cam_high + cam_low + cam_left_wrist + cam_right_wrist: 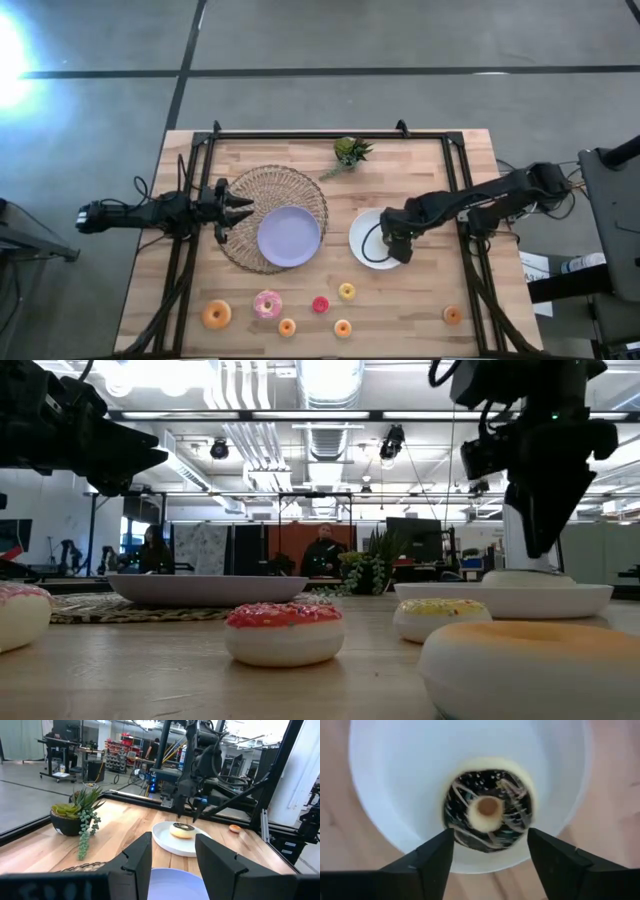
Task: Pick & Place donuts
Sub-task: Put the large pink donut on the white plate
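Note:
A chocolate-iced donut lies flat in the white plate; it also shows in the left wrist view as the donut. My right gripper hangs open just above it, pointing down, with a finger on either side and touching nothing. My left gripper waits open and level above the wicker mat, beside the lavender plate. Several more donuts lie along the table's near edge: a big orange one, a pink-sprinkled one, a red one, a yellow one and small orange ones.
A small potted green plant stands near the far edge. One orange donut lies alone at the near right. A dark frame rail runs around the table. People show in the room behind.

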`<state>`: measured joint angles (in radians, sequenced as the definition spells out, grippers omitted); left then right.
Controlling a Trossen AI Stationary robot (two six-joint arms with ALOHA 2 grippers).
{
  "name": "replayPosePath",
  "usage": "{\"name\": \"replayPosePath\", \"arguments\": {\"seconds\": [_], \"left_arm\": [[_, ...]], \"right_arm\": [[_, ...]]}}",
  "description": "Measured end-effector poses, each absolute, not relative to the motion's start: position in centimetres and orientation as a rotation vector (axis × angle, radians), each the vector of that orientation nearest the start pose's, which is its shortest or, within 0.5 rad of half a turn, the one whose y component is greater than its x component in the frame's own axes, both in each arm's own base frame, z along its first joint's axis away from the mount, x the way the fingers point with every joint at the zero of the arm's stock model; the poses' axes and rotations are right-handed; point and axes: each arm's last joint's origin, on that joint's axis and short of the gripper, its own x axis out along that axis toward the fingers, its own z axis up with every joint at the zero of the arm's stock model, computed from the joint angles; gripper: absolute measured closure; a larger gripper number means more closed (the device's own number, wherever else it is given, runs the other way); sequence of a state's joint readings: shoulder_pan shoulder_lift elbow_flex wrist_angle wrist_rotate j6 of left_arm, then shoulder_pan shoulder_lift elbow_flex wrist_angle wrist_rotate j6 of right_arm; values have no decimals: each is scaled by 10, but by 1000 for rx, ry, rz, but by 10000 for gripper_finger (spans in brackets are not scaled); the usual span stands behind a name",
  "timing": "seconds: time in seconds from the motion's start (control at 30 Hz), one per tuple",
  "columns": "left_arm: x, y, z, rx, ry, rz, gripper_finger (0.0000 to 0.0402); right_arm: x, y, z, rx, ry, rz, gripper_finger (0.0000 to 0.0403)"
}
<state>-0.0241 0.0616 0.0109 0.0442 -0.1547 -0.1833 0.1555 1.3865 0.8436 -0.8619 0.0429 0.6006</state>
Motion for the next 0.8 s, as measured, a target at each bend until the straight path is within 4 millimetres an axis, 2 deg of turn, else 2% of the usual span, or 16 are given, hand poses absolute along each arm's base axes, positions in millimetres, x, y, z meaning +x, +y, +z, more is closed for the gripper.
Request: {"name": "replayPosePath", "arguments": {"seconds": [0.1, 0.23, 0.33, 0.4, 0.5, 0.6, 0.67, 0.8], "left_arm": [[101, 2, 167, -183, -6, 131, 276], [101, 2, 167, -182, -6, 131, 276], [101, 2, 167, -187, -9, 131, 276], [101, 2, 171, -252, -50, 126, 276], [100, 2, 179, -507, -153, 98, 276], [98, 2, 189, -1009, -275, 3, 276], [98, 3, 191, -1243, -314, -18, 276], [97, 9, 189, -1289, -436, 173, 276]], "right_arm": [[226, 38, 198, 343, 1369, -316, 144], [228, 47, 219, 251, 1278, -308, 141], [237, 61, 234, 140, 1192, -176, 140], [249, 71, 244, 45, 1122, -67, 140], [265, 78, 244, -46, 1114, -21, 143], [280, 78, 244, -19, 1134, -88, 148], [287, 78, 241, 0, 1165, -134, 152], [299, 81, 241, 47, 1177, -173, 161]]}}
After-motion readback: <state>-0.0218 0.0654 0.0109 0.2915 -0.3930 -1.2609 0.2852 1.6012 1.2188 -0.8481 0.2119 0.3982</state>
